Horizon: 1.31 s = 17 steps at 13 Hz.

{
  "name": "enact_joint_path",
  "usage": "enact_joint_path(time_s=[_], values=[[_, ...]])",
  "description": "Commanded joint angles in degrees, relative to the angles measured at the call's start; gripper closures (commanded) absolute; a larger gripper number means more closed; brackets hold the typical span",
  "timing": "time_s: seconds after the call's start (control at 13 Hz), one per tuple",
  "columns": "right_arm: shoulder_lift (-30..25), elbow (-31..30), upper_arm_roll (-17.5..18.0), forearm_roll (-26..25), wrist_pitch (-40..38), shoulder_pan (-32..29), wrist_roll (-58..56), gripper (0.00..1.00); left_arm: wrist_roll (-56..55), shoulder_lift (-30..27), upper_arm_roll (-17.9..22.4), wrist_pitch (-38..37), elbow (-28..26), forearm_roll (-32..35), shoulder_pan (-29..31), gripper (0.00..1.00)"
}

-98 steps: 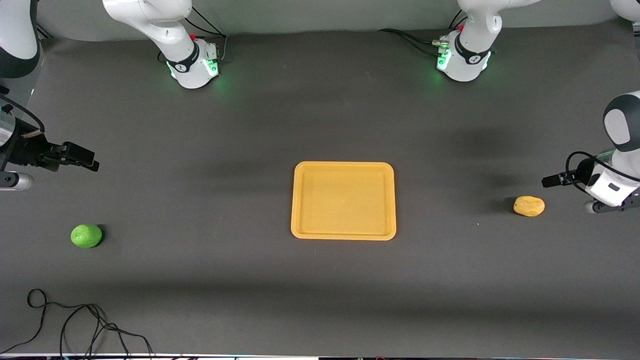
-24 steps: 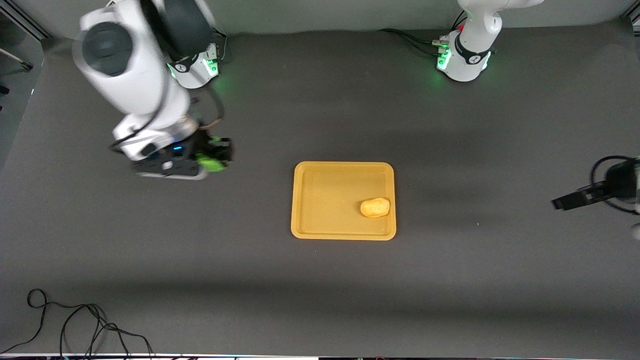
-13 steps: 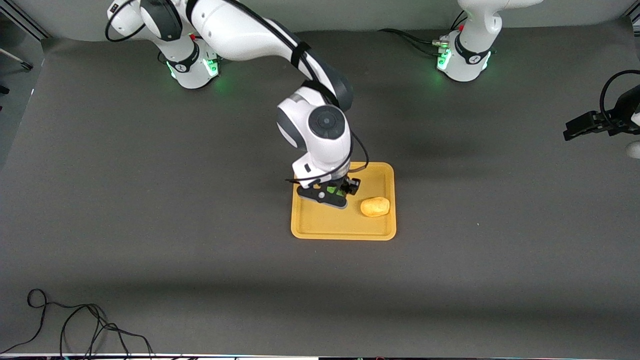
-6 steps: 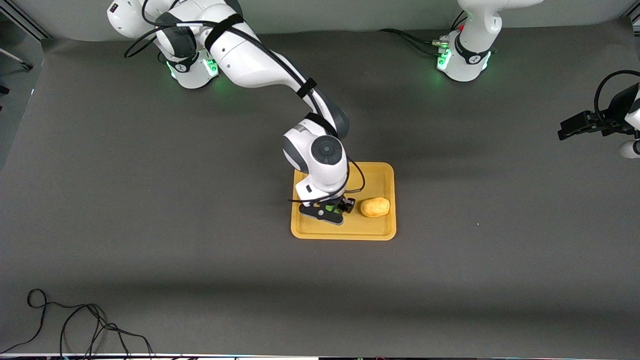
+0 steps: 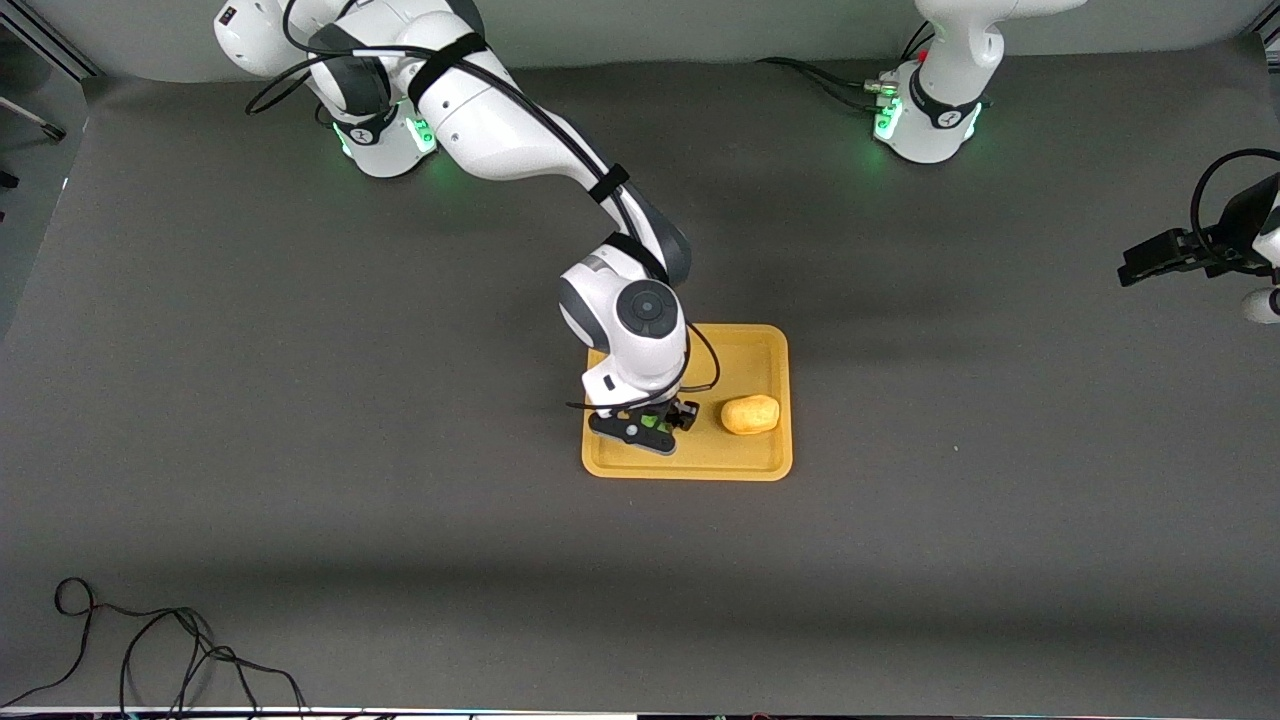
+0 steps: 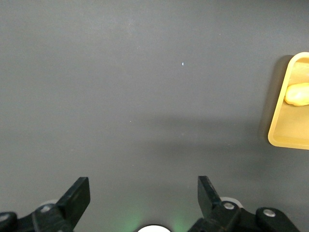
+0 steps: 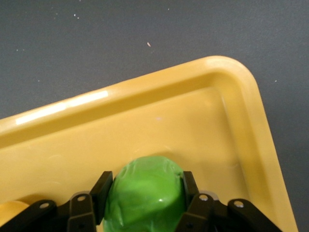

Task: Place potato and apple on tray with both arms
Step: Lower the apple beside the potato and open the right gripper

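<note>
The orange-yellow tray lies mid-table. The yellow-tan potato rests in it toward the left arm's end. My right gripper is low over the tray's other half, shut on the green apple, whose green barely shows between the fingers in the front view. The right wrist view shows the tray's rim and a corner past the apple. My left gripper is open and empty, raised at the left arm's end of the table; its wrist view shows the tray's edge and the potato.
A black cable coils on the dark mat at the corner nearest the front camera, toward the right arm's end. The two arm bases with green lights stand along the edge farthest from the front camera.
My right gripper carried the apple from the right arm's end to over the tray and has lowered it close to the tray. The left arm has raised its gripper.
</note>
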Motion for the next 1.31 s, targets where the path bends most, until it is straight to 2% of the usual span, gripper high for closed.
enact_joint_path(time_s=[0.0, 0.08, 0.15, 0.23, 0.38, 0.62, 1.0, 1.15, 1.23], values=[[-1.95, -2.11, 0.07, -0.24, 0.44, 0.43, 0.15, 0.69, 0.27, -0.33, 0.10, -0.04, -0.64, -0.26, 0.09, 0.01], [-1.95, -2.11, 0.16, -0.16, 0.44, 0.52, 0.32, 0.66, 0.27, -0.33, 0.19, 0.48, -0.64, -0.35, 0.18, 0.03], [-1.95, -2.29, 0.25, -0.07, 0.44, 0.43, 0.41, 0.29, 0.27, -0.25, 0.36, 0.83, -0.64, -0.35, 0.18, 0.04], [-1.95, -2.12, 0.33, 0.19, 0.44, 0.17, 0.41, 0.00, 0.27, -0.16, 0.45, 0.84, -0.64, -0.35, 0.27, 0.02], [-3.87, -2.11, 0.33, 0.28, -0.95, 0.34, 0.32, 0.00, 0.35, 0.02, 0.45, 0.84, -0.55, -0.44, 0.70, 0.01], [-9.58, -0.97, 0.34, 0.37, -10.33, -0.36, 0.06, 0.00, 0.27, 0.11, 0.37, 2.24, -0.55, -0.44, 0.44, 0.01], [-25.13, -0.36, -0.28, 0.02, -27.04, -3.87, -1.60, 0.00, 0.10, 2.21, 0.36, 4.96, -0.38, -0.27, 0.27, 0.01], [-31.54, -0.80, -0.54, -0.59, -34.33, -5.54, -6.24, 0.00, 0.44, 2.30, 0.19, 6.98, 0.23, -0.35, 0.09, 0.01], [-34.10, -1.32, -1.85, -0.77, -38.10, -5.98, -10.18, 0.00, 0.27, 2.22, -0.07, 6.55, 0.50, -0.35, -0.17, 0.01]])
